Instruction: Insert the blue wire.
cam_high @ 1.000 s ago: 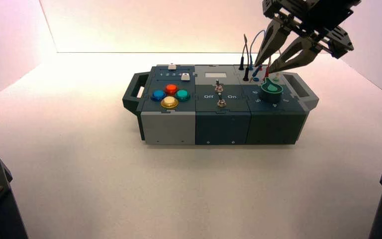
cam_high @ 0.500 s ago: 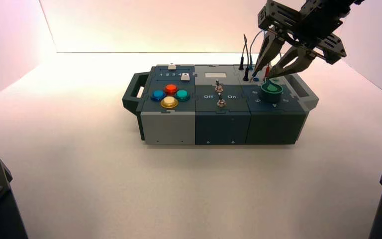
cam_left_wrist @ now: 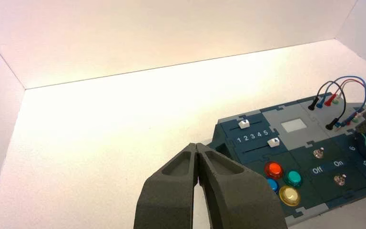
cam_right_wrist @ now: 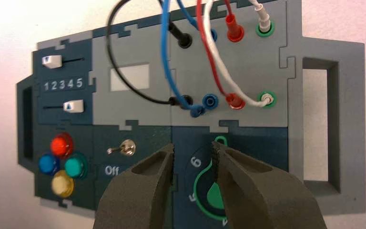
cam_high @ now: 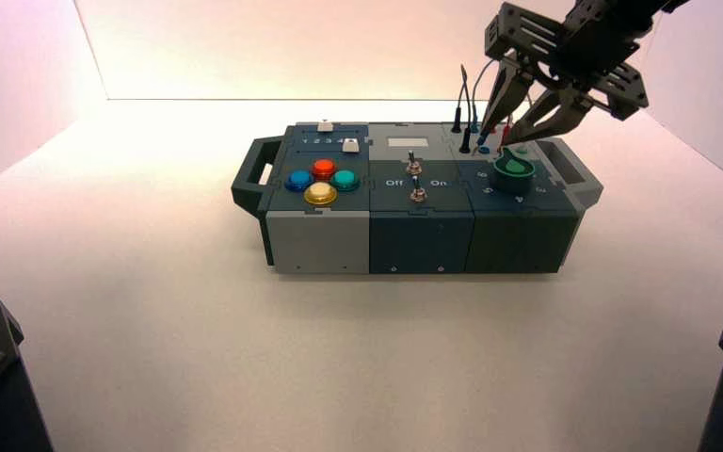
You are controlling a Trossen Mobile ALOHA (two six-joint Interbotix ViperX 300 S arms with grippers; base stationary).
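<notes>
Your left gripper (cam_left_wrist: 197, 147) is idle, apart from the box (cam_high: 419, 242), on its left side; its fingers are pressed together. At the near right of the box top, locate the green knob (cam_high: 514, 173). Beside it, between "Off" and "On", are two toggle switches (cam_high: 416, 179). The red, blue, green and yellow buttons (cam_high: 323, 181) form a cluster on the left.

Your right gripper (cam_right_wrist: 193, 147) is over the right part of the box, near the knob and the wires. Its fingers are spread, with nothing pinched between them.

Beyond the knob, on the light grey panel (cam_right_wrist: 248, 62), locate the blue wire (cam_right_wrist: 167, 62). It is a thin, light-blue lead, arched in a tall loop, with a slim, darker blue plug at each end. The near plug (cam_right_wrist: 198, 110) is out of its socket. Its long axis is tilted, running down toward the near left of the box, with its tip on the low side. It is just beside the vacant near blue socket (cam_right_wrist: 210, 101), on the side of the near black plug (cam_right_wrist: 183, 101). You cannot tell whether the tip touches the panel. The wire's other end is seated in the far blue socket (cam_right_wrist: 213, 34), between the far black plug (cam_right_wrist: 178, 34) and the far red plug (cam_right_wrist: 233, 28).
</notes>
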